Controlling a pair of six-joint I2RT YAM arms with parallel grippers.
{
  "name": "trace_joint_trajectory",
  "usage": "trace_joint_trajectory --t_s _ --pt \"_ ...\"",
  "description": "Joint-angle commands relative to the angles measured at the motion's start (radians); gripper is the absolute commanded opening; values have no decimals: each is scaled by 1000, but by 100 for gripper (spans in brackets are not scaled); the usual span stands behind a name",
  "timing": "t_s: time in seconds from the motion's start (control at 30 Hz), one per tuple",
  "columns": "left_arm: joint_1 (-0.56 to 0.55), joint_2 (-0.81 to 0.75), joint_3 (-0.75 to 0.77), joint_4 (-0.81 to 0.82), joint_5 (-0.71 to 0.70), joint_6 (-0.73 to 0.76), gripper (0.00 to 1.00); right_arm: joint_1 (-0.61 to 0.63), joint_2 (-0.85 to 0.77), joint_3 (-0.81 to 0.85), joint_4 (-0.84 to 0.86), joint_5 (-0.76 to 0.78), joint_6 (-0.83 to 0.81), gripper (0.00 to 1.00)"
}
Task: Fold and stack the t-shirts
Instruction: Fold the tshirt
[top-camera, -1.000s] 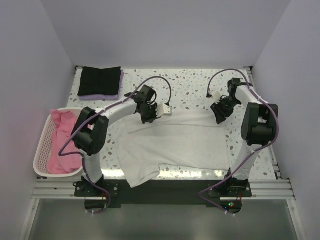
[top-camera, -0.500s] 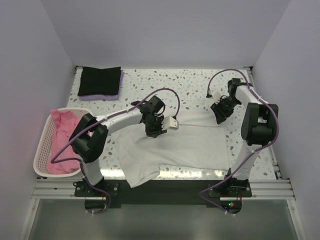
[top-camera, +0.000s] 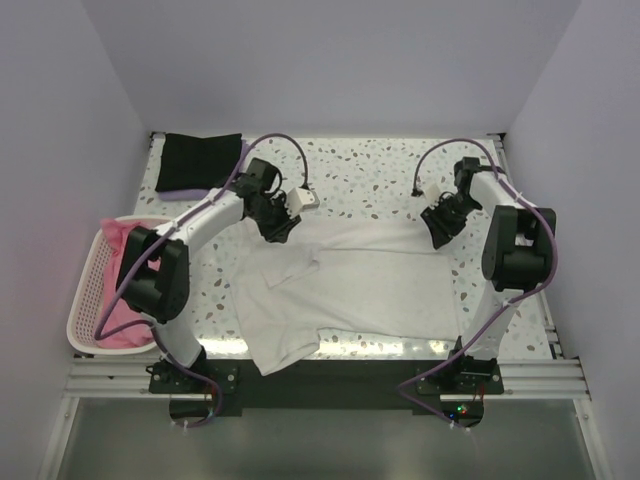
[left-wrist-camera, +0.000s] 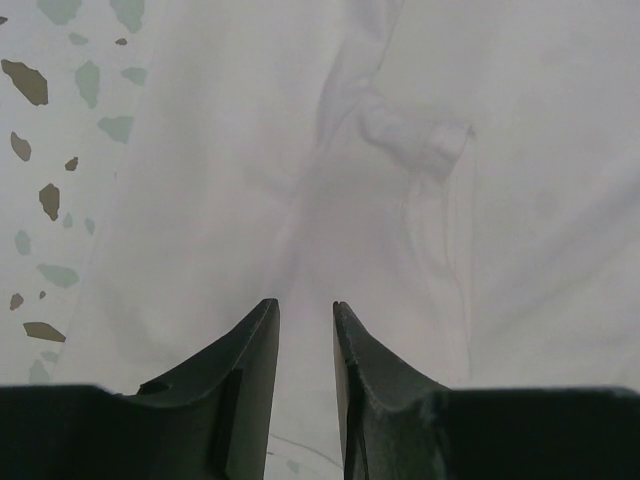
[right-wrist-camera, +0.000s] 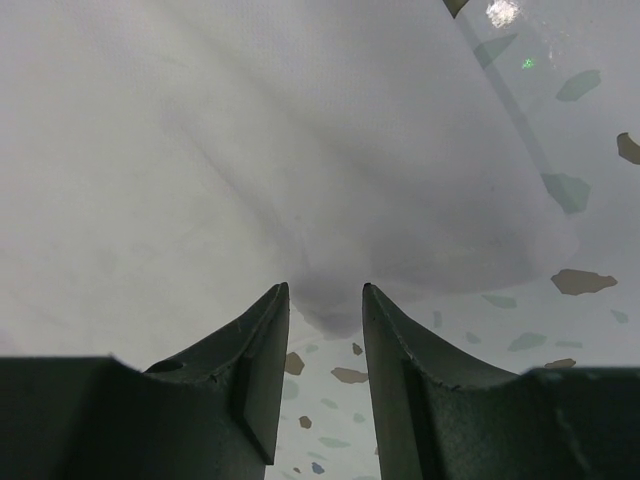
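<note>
Although black t-shirt (top-camera: 200, 160) and lavender t-shirt (top-camera: 173, 189) are stacked, white t-shirt (top-camera: 360, 290) lies barely folded and pink t-shirts (top-camera: 112, 234) wait; left claw (left-wrist-camera: 305, 305) and right claw (right-wrist-camera: 325, 288) gape empty.

Bare desk (top-camera: 375, 170) lies open across the upper middle of the frame. The white t-shirt (top-camera: 360, 285) covers the centre. The folded black t-shirt (top-camera: 200, 160) fills the upper left corner and the white basket (top-camera: 82, 295) crowds the left edge. The strip between basket and white t-shirt seems passable, though the left arm (top-camera: 200, 225) overhangs it.
</note>
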Motion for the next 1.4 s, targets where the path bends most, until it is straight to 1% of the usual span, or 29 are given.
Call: trace_joint_trajectory --t_s 0.0,0.1,0.27,0.43,0.63,0.73,0.83,0.87,0.9,0.93,0.97,1.03,1.13,1.23,1.37 --pt "19 20 -4 40 -1 -49 33 12 -52 -17 -10 -5 1 39" --pt "45 36 3 54 -18 -80 34 17 -58 -38 -9 15 -15 40" --pt "117 60 25 82 -29 -141 35 26 -60 -81 63 72 -9 43" --pt "163 103 45 88 -60 -173 34 27 -16 -92 86 148 4 40" --pt "183 176 29 143 -104 -202 31 27 -35 -129 79 161 -5 38" --pt "186 197 -7 151 -143 -199 29 27 -39 -131 68 162 -5 38" --pt "189 187 -56 160 -164 -190 23 26 -42 -134 66 165 -3 37" --pt "191 180 -67 159 -164 -186 20 27 -43 -128 65 165 -2 37" --pt "192 171 -73 154 -163 -184 20 27 -46 -121 63 167 3 35" --pt "192 142 -89 156 -160 -178 20 26 -51 -115 63 175 20 31" --pt "194 123 -95 154 -143 -170 15 26 -64 -95 63 176 27 30" --pt "194 61 -95 153 -120 -166 13 26 -83 -54 42 164 52 28" --pt "194 -1 -69 165 -75 -184 13 26 -117 16 8 109 98 29" --pt "194 -1 -38 183 -48 -213 11 26 -120 69 16 89 162 29" --pt "194 60 -32 200 -46 -239 9 37 -77 77 32 101 198 29"
